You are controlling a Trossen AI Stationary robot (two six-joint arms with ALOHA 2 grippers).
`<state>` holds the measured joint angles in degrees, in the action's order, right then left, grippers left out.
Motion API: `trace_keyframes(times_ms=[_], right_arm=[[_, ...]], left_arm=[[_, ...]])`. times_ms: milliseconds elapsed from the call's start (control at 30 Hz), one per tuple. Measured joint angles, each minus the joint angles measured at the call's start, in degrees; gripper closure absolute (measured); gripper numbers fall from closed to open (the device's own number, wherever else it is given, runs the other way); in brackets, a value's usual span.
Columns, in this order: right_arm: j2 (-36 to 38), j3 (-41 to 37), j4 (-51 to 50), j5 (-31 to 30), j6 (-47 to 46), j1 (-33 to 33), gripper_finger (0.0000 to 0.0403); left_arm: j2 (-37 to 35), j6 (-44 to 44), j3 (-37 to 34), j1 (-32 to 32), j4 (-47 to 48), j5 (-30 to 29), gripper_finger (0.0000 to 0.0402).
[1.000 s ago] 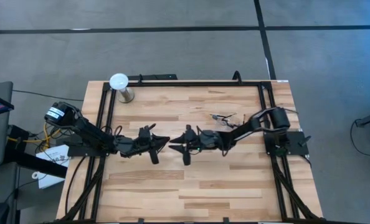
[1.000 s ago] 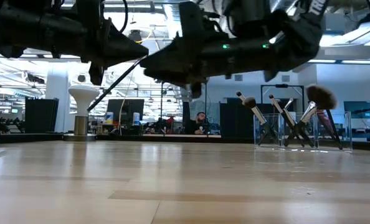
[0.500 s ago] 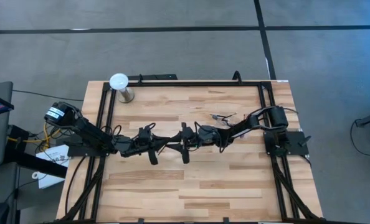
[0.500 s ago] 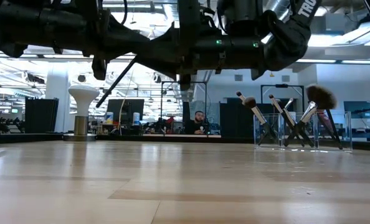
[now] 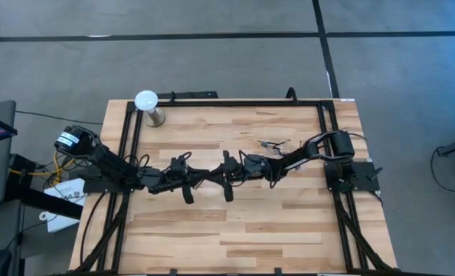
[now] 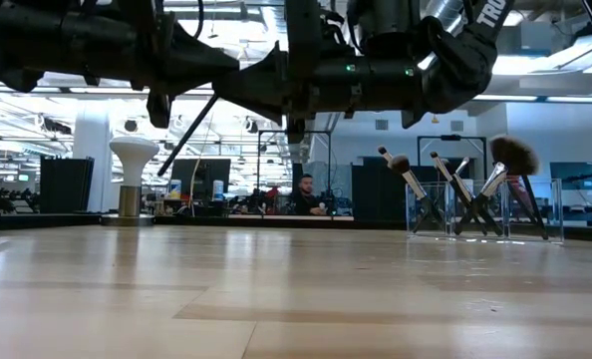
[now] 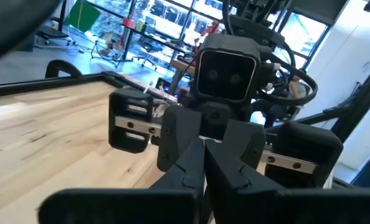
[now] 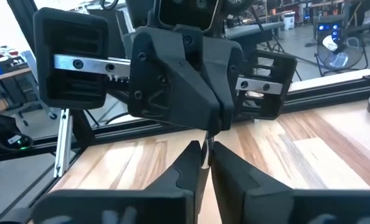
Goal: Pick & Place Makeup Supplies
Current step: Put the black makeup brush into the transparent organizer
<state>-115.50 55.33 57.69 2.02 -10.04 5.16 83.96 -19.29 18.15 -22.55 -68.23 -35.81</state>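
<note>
Above the wooden table [image 5: 289, 222], left tool [image 5: 202, 177] and right tool [image 5: 214, 175] meet tip-to-tip, both pinching one brush [image 6: 188, 136].

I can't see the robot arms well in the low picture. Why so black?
Low view: the dark left arm and dark right arm hang before bright room lights, making silhouettes. High view: even light; both clear on the pale wooden table.

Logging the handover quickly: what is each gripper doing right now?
Left gripper: shut on the brush, mid-table above the wood.
Right gripper: shut on the same brush, tip to tip with the left.
</note>
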Motion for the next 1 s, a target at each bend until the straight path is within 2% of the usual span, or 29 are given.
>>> trace_keyframes(times_ms=[200, 467, 800, 900, 1000], right_arm=[[0.0, 0.0, -0.5, 0.1, 0.0, 0.8, 0.0395], [0.4, 0.0, -1.0, -0.5, 0.0, 0.9, 0.0397], [0.5, 0.0, -5.2, -2.4, -0.8, 0.9, 0.0399], [2.7, 0.0, -9.7, -2.4, -0.8, 0.8, 0.0399], [8.2, -0.1, -22.6, -4.2, 0.0, 0.6, 0.0399]], left_arm=[[0.0, 0.0, 0.0, 0.0, 0.2, 2.7, 0.0391], [0.0, 1.7, 0.0, 0.0, 0.0, 3.1, 0.0386], [0.0, 1.7, 0.0, 0.0, -0.1, 2.9, 0.0305], [0.0, 1.7, 0.0, 0.0, -0.1, 2.8, 0.0292], [0.0, 1.7, 0.0, 0.0, -0.1, 2.8, 0.0287]])
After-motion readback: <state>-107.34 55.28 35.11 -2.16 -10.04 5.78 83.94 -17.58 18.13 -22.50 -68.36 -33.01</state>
